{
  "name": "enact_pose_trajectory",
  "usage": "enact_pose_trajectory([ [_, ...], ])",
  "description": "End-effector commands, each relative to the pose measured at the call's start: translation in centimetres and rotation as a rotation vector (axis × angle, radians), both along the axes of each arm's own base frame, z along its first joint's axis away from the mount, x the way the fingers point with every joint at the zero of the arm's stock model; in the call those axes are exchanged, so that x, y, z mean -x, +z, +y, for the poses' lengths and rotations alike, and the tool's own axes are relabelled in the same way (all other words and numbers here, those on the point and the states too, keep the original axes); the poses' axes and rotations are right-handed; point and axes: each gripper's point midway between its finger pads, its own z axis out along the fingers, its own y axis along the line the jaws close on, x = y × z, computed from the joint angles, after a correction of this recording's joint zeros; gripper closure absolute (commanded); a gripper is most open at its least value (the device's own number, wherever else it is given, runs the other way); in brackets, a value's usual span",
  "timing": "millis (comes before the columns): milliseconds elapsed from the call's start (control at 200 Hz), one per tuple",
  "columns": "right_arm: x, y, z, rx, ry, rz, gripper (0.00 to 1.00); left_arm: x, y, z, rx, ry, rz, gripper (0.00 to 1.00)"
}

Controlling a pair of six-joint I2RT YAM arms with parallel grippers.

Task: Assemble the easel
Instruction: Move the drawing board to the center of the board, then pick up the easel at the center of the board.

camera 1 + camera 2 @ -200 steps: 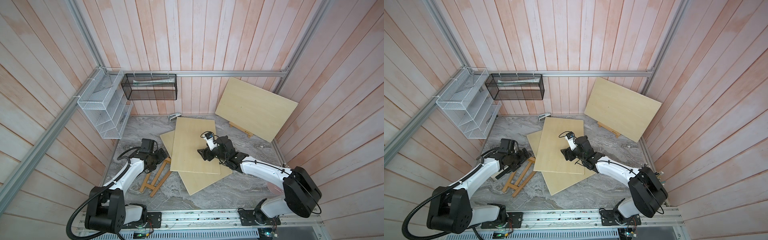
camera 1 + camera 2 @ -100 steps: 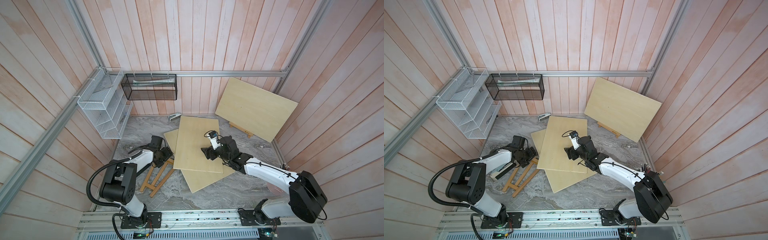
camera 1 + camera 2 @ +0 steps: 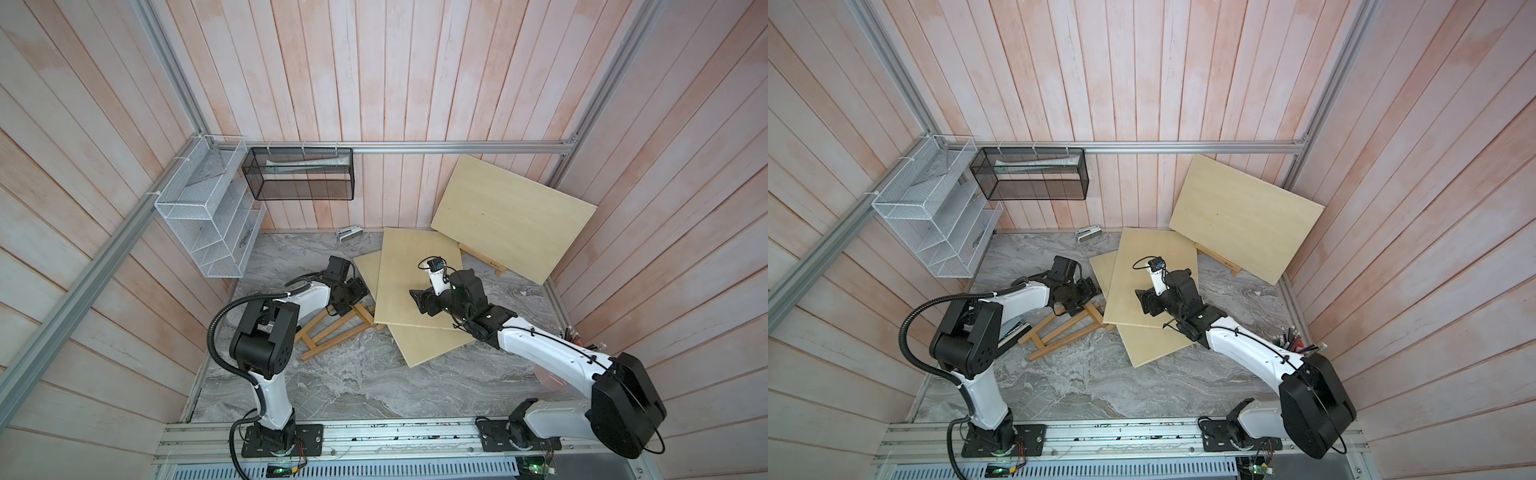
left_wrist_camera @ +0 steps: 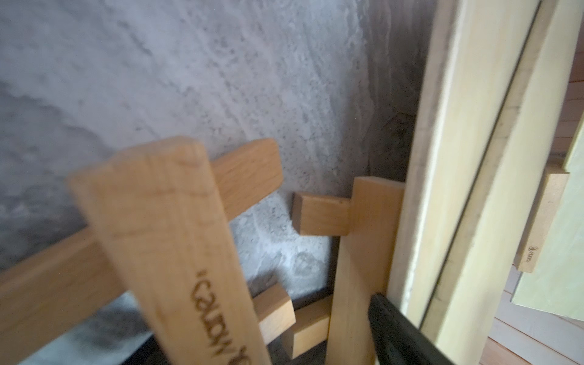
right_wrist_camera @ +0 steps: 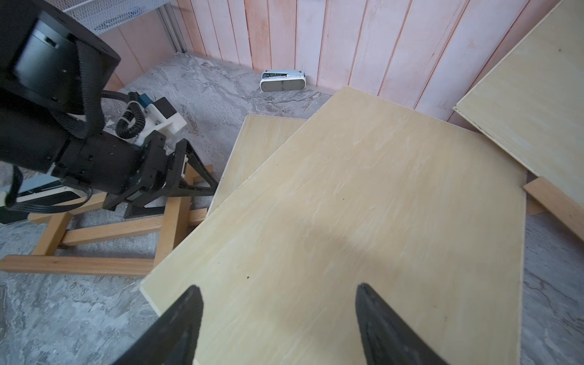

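The wooden easel (image 3: 332,332) lies flat on the marble floor, its top end tucked under the edge of two stacked plywood boards (image 3: 415,282). My left gripper (image 3: 353,305) is down at that end, open, with its jaws astride the easel's bars. In the left wrist view one black finger (image 4: 398,335) rests beside a side bar (image 4: 360,268); the other finger is hidden behind a lettered slat (image 4: 177,252). My right gripper (image 5: 279,289) hovers open over the top board (image 5: 347,205), holding nothing.
A third board (image 3: 511,216) leans on the back right wall, on a second easel (image 3: 486,259). A white wire shelf (image 3: 208,216) and a black mesh basket (image 3: 299,174) hang on the walls. A small white device (image 3: 349,232) lies by the back wall, and pens (image 3: 1291,338) stand at the right.
My left arm has swung in from the left to the easel's top end beside the boards, and its jaws have narrowed slightly. The right gripper has drifted a little to the right over the top board.
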Motion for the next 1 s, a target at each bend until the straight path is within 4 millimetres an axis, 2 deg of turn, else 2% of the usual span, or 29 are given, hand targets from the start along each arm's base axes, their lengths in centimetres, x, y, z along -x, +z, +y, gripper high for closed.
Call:
enact_pose_trajectory([
  [0,0.6,-1.2,-0.2,0.003,0.010,0.045,0.22,-2.4,1.8,-1.4,0.002,-0.063,-0.086,0.15],
  [120,1.0,-1.2,0.4,-0.002,0.047,0.049,0.22,-2.8,3.4,1.0,-0.146,-0.052,-0.127,0.14],
  [215,1.2,-0.9,0.6,-0.007,0.063,0.043,0.22,-1.8,4.4,3.6,-0.226,-0.021,-0.134,0.14],
  [295,1.4,-0.8,0.9,-0.005,0.076,0.040,0.23,-0.2,4.9,5.7,-0.251,0.007,-0.117,0.14],
  [430,2.0,-1.0,1.6,0.004,0.107,0.038,0.23,4.0,4.8,8.5,-0.261,0.040,-0.055,0.13],
  [605,2.6,-1.9,2.4,0.011,0.138,0.063,0.26,11.0,2.7,10.7,-0.219,0.083,0.071,0.14],
  [710,2.7,-2.1,2.8,0.004,0.153,0.070,0.31,13.5,1.8,11.7,-0.233,0.109,0.124,0.20],
  [825,2.7,-2.3,3.1,0.002,0.164,0.082,0.34,14.3,1.5,12.8,-0.243,0.137,0.137,0.22],
  [995,2.8,-2.4,3.2,-0.002,0.170,0.083,0.36,13.5,0.7,13.3,-0.227,0.150,0.137,0.28],
])
